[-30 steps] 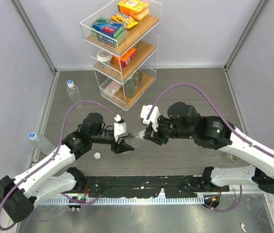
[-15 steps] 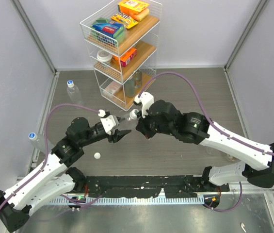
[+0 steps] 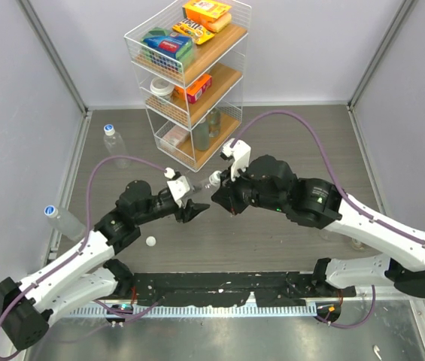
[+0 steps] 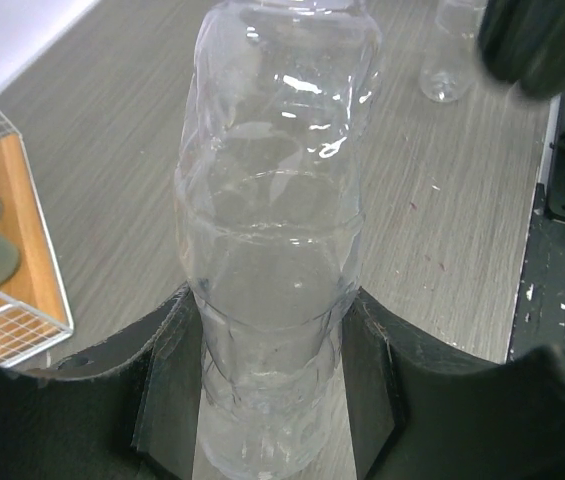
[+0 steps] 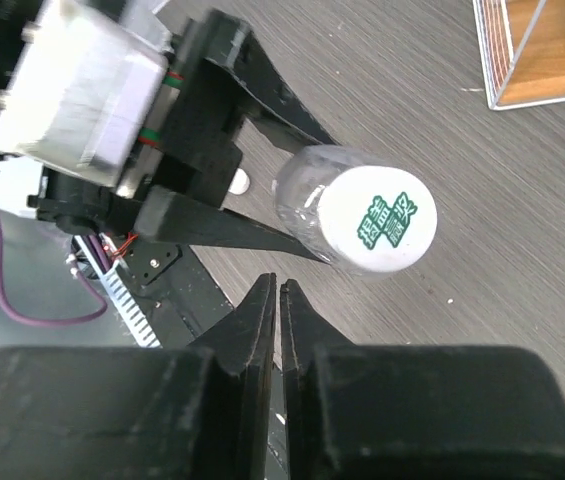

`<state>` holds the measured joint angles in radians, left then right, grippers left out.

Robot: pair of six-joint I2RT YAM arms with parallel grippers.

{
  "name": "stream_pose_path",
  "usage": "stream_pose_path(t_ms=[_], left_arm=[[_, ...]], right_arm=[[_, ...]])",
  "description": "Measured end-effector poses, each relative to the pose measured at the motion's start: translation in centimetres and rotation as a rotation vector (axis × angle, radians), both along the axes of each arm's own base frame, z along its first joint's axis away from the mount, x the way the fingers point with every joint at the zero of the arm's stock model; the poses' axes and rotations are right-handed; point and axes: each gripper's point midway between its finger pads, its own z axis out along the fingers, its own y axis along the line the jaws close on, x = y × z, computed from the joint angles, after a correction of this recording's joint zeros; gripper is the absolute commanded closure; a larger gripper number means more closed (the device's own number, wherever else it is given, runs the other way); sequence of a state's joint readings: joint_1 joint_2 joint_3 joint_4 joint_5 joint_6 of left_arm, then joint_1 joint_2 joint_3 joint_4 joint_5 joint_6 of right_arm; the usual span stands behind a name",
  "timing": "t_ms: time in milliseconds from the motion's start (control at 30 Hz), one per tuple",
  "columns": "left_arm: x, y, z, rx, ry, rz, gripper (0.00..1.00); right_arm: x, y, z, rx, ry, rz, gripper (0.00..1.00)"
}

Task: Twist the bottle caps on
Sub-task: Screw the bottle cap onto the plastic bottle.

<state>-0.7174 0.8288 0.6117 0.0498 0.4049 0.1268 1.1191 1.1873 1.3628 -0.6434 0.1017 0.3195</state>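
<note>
R gripper (image 5: 278,295), part-open a sec ago, is now sitting w/ jaws pressed together, empty, just beside the white green-printed cap (image 5: 377,232), so cap's prob seated on the neck, while L gripper (image 4: 267,330) is clamping the clear ribbed bottle (image 4: 277,200) btwn both arms over the table (image 3: 287,135).

Overhead looks down; close wrist cameras share bottle (image 4: 272,250)

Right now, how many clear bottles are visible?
4 bottles: one held by the left gripper, one at the far left, one at the left edge, one partly behind the right arm. More may be hidden.
</note>
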Motion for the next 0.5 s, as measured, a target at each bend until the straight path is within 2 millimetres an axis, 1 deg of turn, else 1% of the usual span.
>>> stream_pose_path(t_ms=[33, 133, 300, 400, 500], left_arm=[[-0.1, -0.1, -0.4, -0.008, 0.012, -0.005, 1.00], [-0.7, -0.4, -1.7, -0.042, 0.053, -0.019, 1.00], [-1.8, -1.0, -2.8, -0.130, 0.122, -0.053, 1.00], [-2.4, -1.3, -2.9, -0.187, 0.160, -0.076, 1.00], [-3.0, -1.8, -2.1, -0.233, 0.176, -0.114, 1.00]], right_arm=[[-0.2, -0.1, 0.4, 0.012, -0.004, 0.007, 0.85], [-0.7, -0.7, 1.6, 0.044, -0.018, 0.023, 0.80], [-1.1, -2.5, 3.0, 0.079, -0.048, 0.001, 0.77], [-0.4, -3.9, 3.3, 0.075, -0.073, -0.069, 0.77], [1.0, -5.2, 3.1, 0.057, -0.097, -0.175, 0.77]])
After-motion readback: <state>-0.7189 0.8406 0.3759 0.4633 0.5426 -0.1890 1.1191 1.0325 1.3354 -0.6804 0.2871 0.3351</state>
